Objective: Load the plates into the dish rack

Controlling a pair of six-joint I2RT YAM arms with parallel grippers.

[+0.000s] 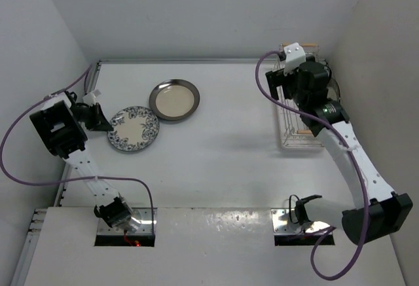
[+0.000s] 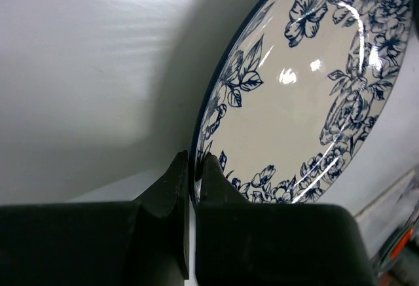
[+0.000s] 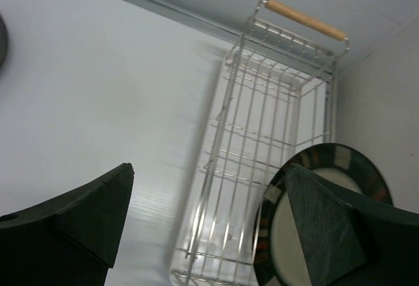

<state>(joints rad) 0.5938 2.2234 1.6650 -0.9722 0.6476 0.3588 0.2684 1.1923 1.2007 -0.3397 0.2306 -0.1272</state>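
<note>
From above, the left gripper (image 1: 105, 121) sits at the left edge of the blue-and-white floral plate (image 1: 133, 129), which looks to be lying on the bench (image 1: 229, 161). The plain dark-rimmed plate (image 1: 174, 99) lies just beyond the floral one, on its far side from that gripper, and nothing touches it. Over at the right wall, the right gripper (image 1: 288, 80) hangs above the dish rack (image 1: 291, 143), and the arm hides most of the rack's inside.

In the left wrist view, the left gripper (image 2: 193, 171) is pinched tight on the rim of the floral plate (image 2: 308, 83), one finger on each face. The rest of the plate stretches up and away from the fingertips. Whether its edge has left the bench I cannot tell.

In the right wrist view, the right gripper (image 3: 208, 168) stands wide apart and carries nothing. The dish rack (image 3: 262, 103) lies below and between its fingers, with the wooden handle (image 3: 304, 19) at the far end. The plate with the dark rim and pale square marks (image 3: 288, 247) stands on edge in the rack, close by the right-hand finger and partly behind it.

So I judge one plate of three loaded (the patterned one). The floral plate is gripped but not yet carried across. The plain dark-rimmed plate is left untouched, so roughly a third of the job looks done.
</note>
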